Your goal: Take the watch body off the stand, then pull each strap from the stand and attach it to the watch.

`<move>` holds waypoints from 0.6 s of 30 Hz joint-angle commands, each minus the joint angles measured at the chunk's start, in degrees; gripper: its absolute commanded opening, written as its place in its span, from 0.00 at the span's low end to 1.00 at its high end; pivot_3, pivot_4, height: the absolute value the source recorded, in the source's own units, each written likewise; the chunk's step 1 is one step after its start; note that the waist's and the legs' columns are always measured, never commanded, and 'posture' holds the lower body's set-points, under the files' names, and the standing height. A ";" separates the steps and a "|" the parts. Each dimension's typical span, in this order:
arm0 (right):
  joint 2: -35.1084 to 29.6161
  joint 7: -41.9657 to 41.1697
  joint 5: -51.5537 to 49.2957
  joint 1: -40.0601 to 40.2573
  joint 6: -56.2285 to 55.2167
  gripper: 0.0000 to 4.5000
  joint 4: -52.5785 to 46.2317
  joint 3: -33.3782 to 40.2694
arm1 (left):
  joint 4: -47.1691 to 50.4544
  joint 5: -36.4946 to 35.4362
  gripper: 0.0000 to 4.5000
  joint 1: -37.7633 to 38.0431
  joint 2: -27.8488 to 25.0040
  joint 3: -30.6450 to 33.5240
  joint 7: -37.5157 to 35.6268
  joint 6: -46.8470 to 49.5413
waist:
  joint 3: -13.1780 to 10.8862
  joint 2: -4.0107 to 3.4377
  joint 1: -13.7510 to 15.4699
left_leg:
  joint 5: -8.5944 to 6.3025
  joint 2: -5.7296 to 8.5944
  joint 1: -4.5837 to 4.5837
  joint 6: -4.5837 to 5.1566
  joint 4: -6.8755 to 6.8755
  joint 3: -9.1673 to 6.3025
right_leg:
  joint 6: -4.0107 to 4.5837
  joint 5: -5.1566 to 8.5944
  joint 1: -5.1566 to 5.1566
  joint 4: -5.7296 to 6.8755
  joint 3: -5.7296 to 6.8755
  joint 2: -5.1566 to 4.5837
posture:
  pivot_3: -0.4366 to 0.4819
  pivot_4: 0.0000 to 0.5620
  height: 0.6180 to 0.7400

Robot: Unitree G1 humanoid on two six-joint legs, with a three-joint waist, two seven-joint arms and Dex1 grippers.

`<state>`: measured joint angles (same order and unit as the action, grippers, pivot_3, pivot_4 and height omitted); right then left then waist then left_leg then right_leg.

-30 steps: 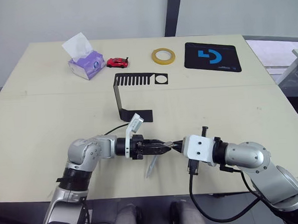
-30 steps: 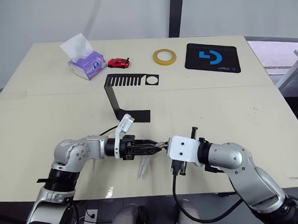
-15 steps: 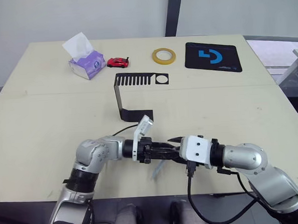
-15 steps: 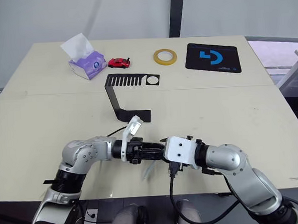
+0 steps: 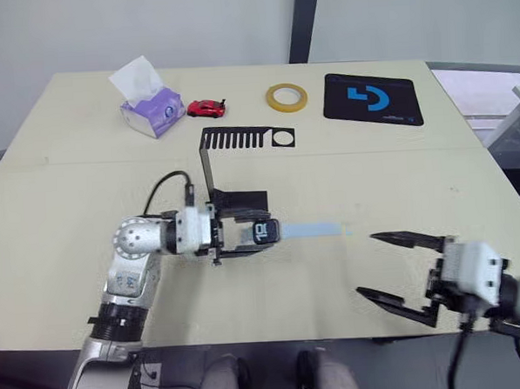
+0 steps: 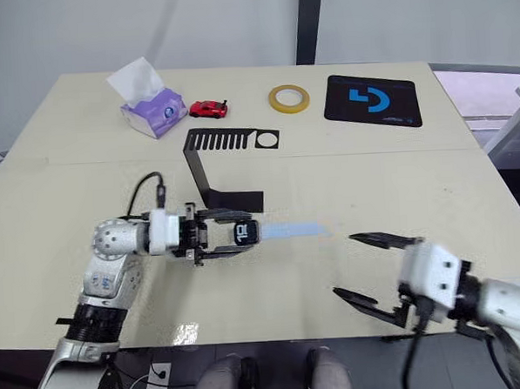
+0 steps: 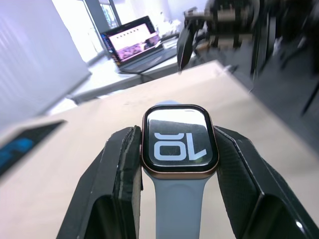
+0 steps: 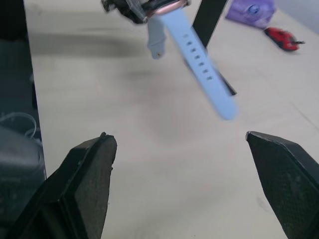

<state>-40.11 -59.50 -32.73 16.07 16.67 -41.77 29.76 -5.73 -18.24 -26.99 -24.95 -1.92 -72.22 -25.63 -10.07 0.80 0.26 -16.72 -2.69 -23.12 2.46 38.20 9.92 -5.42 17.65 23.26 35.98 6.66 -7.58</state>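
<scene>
Two pale blue straps (image 5: 312, 231) were fixed on the watch body (image 5: 263, 232), clamped by the left end effector (image 5: 245, 234) at 6 o'clock from the stand (image 5: 214, 175). The right end effector (image 5: 395, 266) was released.

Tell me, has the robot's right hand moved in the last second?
Yes. The right hand has pulled back to the robot's right, away from the left hand and the black stand, and is open.

watch body (image 5: 264, 231): black screen up, clamped in left gripper (image 5: 255, 235) | straps (image 5: 312, 231): pale blue, apparently both attached | stand (image 5: 226, 168): upright, just behind
</scene>
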 commanded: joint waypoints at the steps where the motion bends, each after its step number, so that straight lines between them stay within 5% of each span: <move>1: 1.20 3.19 -7.16 0.14 0.69 0.99 -3.54 3.29 | -1.84 1.31 0.39 -1.15 -0.57 1.25 0.57 -8.97 | 0.00 0.00 -0.16 | -0.02 -0.01 0.01 0.03 0.00 -0.01 | 0.00 -0.01 -0.02 -0.01 -0.02 -0.04 | 0.48 0.27 1.00; 9: 1.53 5.35 -6.40 0.93 -1.67 0.99 -5.65 -0.25 | 1.42 1.36 0.39 0.66 -3.80 -1.37 1.80 -6.06 | 0.00 0.00 -0.26 | -0.03 -0.01 0.00 0.01 0.00 -0.05 | -0.01 -0.01 -0.02 -0.01 0.01 0.03 | 0.48 0.27 1.00; 15: -0.59 4.79 -9.13 1.60 0.00 0.99 -5.12 -0.01 | 18.43 -6.49 0.39 4.92 -9.72 -6.73 8.47 32.33 | -0.01 0.00 -0.20 | -0.02 -0.01 -0.01 0.02 0.00 -0.07 | -0.03 -0.01 -0.05 0.00 0.00 0.15 | 0.48 0.27 1.00; 18: -1.43 5.30 -10.59 1.49 0.98 0.99 -5.88 -0.99 | 18.75 -4.10 0.39 5.32 -9.65 -8.97 10.75 38.47 | -0.01 -0.01 -0.16 | -0.01 0.02 0.05 0.04 0.02 -0.16 | -0.03 -0.01 -0.17 -0.02 0.04 0.14 | 0.48 0.27 1.00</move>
<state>-40.54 -54.52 -41.33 17.34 17.25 -45.94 28.98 11.52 -22.90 -21.93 -34.68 -9.69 -62.91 9.79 -10.08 0.79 0.10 -16.73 -2.68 -23.03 2.50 38.22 9.76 -5.45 17.65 23.03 35.95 6.70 -7.44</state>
